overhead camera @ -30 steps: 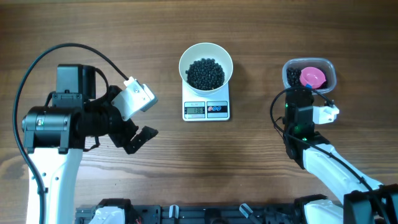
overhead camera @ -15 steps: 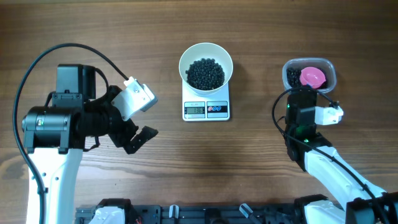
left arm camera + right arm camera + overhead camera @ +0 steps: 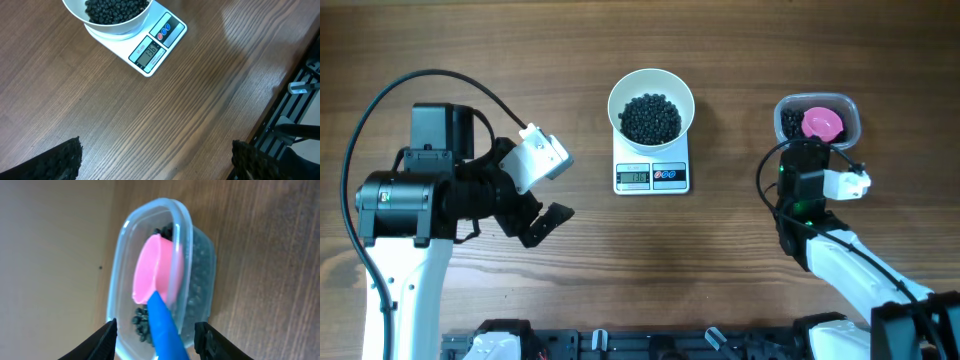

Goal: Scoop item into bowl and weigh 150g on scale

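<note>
Shifting only slightly, the right fingers (image 3: 109, 336) straddle the scoop handle (image 3: 165, 325) in the tub (image 3: 200, 270) by the tabletop's (image 3: 720, 280) far-right edge, left fingers (image 3: 65, 160) spread wide; beads (image 3: 651, 118) sit in the bowl (image 3: 651, 92) on the far-centre scale (image 3: 651, 177), so topping up likely needs a firm pinch first.

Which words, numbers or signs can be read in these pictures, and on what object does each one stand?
"136": on the display of the scale.
Small print beside the display: too small to read.
Marks on the three buttons: too small to read.
Bowl, tub, scoop: no text.
</note>
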`<move>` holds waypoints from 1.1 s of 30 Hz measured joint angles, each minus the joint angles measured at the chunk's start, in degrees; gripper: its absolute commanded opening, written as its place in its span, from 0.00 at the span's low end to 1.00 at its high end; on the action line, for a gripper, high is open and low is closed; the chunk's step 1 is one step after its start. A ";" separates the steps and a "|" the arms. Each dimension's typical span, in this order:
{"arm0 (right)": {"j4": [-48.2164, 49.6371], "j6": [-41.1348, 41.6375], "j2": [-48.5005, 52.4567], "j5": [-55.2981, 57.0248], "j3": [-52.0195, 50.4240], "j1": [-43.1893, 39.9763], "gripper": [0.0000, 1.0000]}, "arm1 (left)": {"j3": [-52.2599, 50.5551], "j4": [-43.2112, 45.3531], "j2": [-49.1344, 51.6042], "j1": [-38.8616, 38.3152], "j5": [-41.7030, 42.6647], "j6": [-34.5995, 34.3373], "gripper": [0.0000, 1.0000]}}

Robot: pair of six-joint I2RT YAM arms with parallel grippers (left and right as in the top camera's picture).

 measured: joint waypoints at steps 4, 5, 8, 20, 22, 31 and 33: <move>0.31 0.90 1.38 0.00 0.00 0.00 0.52 | 0.00 0.00 0.00 0.00 0.00 0.00 1.00; 0.37 1.07 1.46 0.00 0.00 0.00 0.49 | 0.00 0.00 0.00 0.00 0.00 0.00 1.00; 1.27 1.90 1.49 0.02 0.00 0.00 0.42 | 0.00 -0.02 0.00 0.00 0.00 0.00 1.00; 4.39 2.80 4.48 0.20 0.00 0.00 0.31 | 0.00 0.00 0.00 0.00 0.00 0.00 1.00; 5.27 3.37 5.20 0.20 0.00 0.00 0.29 | 0.00 -0.02 0.00 0.00 0.00 0.00 1.00; 8.02 3.50 5.44 0.22 0.00 0.00 0.11 | 0.00 -0.02 0.00 0.00 0.00 0.00 1.00; 8.33 3.48 5.44 0.20 0.00 0.00 0.04 | 0.00 -0.02 0.00 0.00 0.00 0.00 1.00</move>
